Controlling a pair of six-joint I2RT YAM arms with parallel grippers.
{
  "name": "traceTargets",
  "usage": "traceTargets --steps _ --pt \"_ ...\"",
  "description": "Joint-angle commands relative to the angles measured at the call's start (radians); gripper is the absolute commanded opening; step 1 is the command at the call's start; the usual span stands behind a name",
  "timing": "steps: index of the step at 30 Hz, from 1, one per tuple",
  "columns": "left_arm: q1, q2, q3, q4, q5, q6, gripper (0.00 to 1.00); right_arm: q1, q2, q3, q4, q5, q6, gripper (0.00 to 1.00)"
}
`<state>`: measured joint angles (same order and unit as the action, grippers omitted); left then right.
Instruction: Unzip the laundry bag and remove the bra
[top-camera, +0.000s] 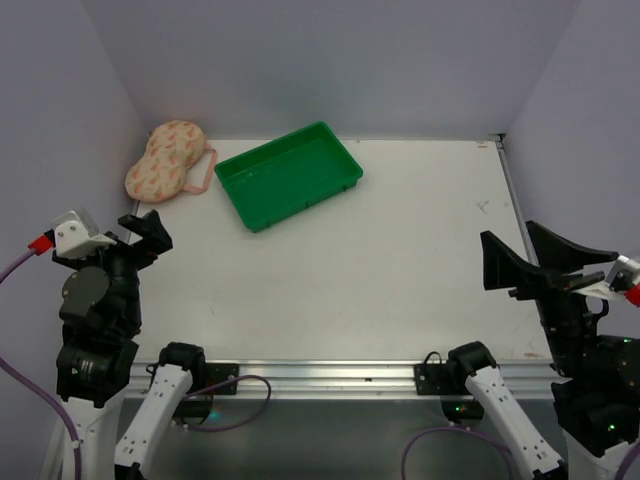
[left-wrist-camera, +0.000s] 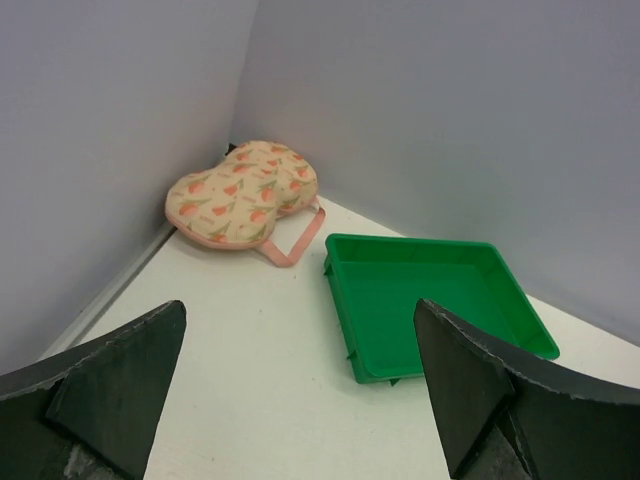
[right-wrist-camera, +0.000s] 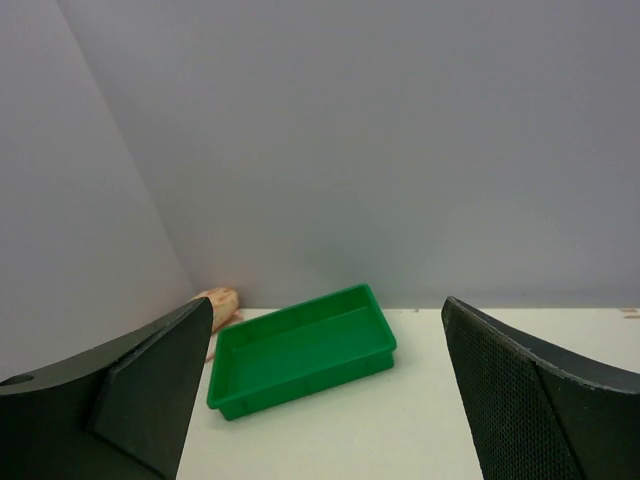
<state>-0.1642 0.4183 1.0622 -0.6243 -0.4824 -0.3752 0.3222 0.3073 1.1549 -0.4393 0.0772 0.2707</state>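
Closest to me are the two arm bases at the near edge of the table (top-camera: 380, 280). My left gripper (top-camera: 145, 232) has its jaws spread wide with nothing between them, and my right gripper (top-camera: 512, 245) is the same.

The laundry bag (top-camera: 166, 158) lies zipped shut in the far-left corner, right against the left wall. It sits straight ahead of the left jaws. Its long axis runs diagonally, from the near-left lobe to the far-right lobe, and its pink loop (top-camera: 205, 160) points toward the green tray (top-camera: 290, 178) just beside it.

I can't see the bra; I take it to be inside the bag. The left arm is clearly nearer. The right arm is well apart, with the tray between it and the bag. I can't make out the zip pull from here.
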Motion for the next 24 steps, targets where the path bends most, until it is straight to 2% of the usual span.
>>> traceTargets --steps 1,8,12,14,16,19,24 --pt "0.002 0.072 -0.028 -0.009 0.031 -0.060 1.00 -0.002 0.021 -0.035 0.007 -0.062 0.062 0.99" --pt "0.003 0.287 -0.132 -0.043 0.114 -0.367 1.00 -0.002 0.052 -0.161 -0.007 -0.189 0.205 0.99" --pt "0.009 0.434 -0.240 0.192 0.313 -0.516 1.00 -0.002 0.117 -0.225 -0.053 -0.223 0.271 0.99" --pt "0.043 0.542 -0.245 0.242 0.378 -0.566 1.00 -0.002 0.147 -0.231 -0.099 -0.231 0.289 0.99" --pt "0.066 0.623 -0.235 0.300 0.374 -0.620 1.00 -0.002 0.187 -0.245 -0.113 -0.295 0.276 0.99" --pt "0.127 0.662 -0.232 0.386 0.308 -0.683 1.00 -0.002 0.220 -0.265 -0.124 -0.372 0.271 0.99" --pt "0.291 0.704 -0.287 0.573 0.194 -0.743 1.00 0.000 0.228 -0.311 -0.081 -0.465 0.271 0.99"
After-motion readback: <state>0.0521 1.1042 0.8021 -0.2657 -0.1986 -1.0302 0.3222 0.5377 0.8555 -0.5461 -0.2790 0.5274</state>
